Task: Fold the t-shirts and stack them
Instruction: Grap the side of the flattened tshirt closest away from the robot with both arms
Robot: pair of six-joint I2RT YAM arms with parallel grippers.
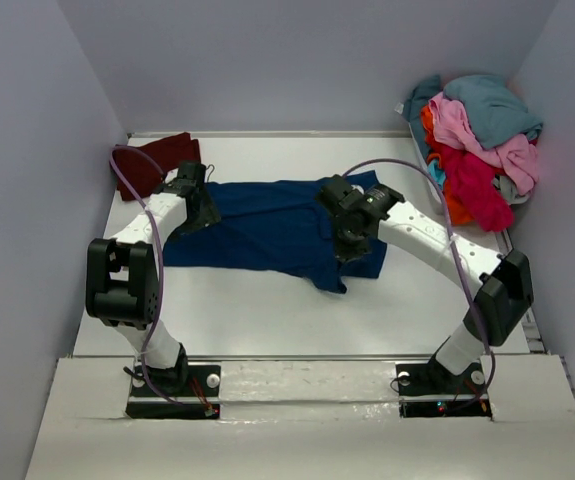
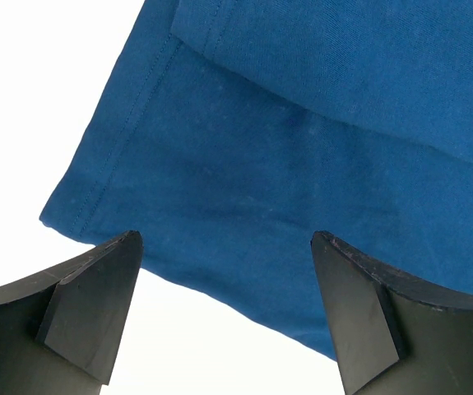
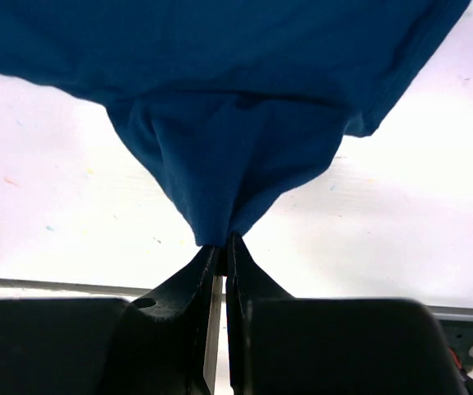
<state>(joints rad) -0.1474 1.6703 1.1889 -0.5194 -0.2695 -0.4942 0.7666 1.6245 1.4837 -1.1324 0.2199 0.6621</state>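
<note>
You had the navy t-shirt (image 1: pixel 267 225) lying spread near the middle of the desk (image 1: pixel 267 320), one layer lapped over another at its left end, which read to me as a fold under way. Your right gripper (image 3: pixel 222 243) had its fingers (image 3: pixel 183 288) pressed together on a pinch of the blue cloth, the fabric drawn up into a peak from them. I judged that hold was meant to carry the right-hand part of the shirt across. Your left gripper (image 2: pixel 228 247) hung over the shirt's left hem corner with its fingers (image 2: pixel 88 304) spread wide and nothing between them, probably placed to take that corner or pin it down. The dark maroon t-shirt (image 1: pixel 152 162) lay at the far left corner of the desk, seemingly set aside as the start of the stack, though I could not tell whether it was folded. The heap of t-shirts (image 1: pixel 477 140), teal, pink, red and orange, sat at the far right, well apart from the work. From above, both arms covered the spots where they met the cloth, so the shirt's print, collar and sleeves were out of sight, and I could not make out what the heap rested in
</note>
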